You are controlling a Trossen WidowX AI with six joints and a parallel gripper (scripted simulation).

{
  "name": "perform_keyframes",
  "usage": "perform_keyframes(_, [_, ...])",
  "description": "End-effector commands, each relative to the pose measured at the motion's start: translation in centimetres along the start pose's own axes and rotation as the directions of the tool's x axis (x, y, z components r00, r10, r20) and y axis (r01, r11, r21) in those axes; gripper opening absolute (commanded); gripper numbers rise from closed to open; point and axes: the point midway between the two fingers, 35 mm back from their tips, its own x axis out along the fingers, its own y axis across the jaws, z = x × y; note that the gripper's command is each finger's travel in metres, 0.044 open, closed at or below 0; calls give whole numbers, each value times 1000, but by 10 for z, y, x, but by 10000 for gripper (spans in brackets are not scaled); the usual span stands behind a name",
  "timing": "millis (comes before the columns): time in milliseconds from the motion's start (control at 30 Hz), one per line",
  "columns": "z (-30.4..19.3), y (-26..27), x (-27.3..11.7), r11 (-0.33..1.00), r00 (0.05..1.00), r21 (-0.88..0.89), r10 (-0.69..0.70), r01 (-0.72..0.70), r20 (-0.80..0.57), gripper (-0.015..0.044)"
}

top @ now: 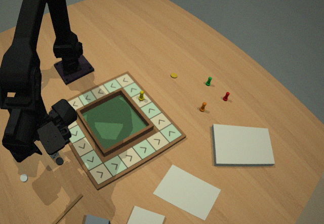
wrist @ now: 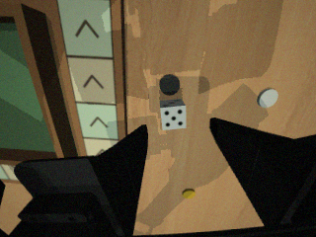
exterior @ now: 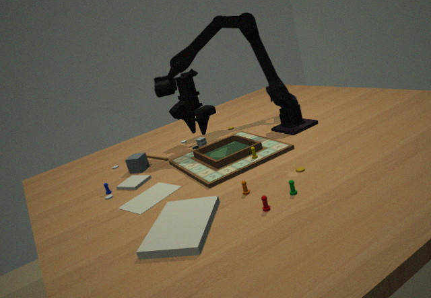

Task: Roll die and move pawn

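Note:
The white die (top: 53, 155) (exterior: 201, 141) (wrist: 170, 123) lies on the table beside the board (top: 99, 174) (exterior: 213, 176) (wrist: 74, 79), with five pips on top; in the top view it is mostly hidden by the arm. My gripper (exterior: 198, 133) (wrist: 178, 125) is open and empty, pointing down above the die; its fingertips are hidden in the top view. The dice tray (top: 112, 112) (exterior: 226, 150) (wrist: 20, 99) is empty where it shows. The yellow pawn (top: 141, 95) (exterior: 254, 153) stands upright on a cream square, two squares before a corner.
A black disc (top: 59, 161) (exterior: 195, 147) (wrist: 170, 84) lies close beside the die. A white disc (top: 24, 178) (wrist: 268, 98) and a yellow disc (wrist: 189, 194) lie nearby. A thin stick (top: 68, 208), a grey block (exterior: 137, 163) and orange (top: 203, 106), red (top: 226, 96) and green (top: 208, 81) pawns stand apart.

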Motion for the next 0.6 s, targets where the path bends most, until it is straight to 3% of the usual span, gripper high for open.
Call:
perform_keyframes(0, [0, 2, 7, 1000, 1000, 6, 9, -9, 0, 275])
perform_keyframes(567, [0, 2, 33, 1000, 1000, 6, 9, -9, 0, 275])
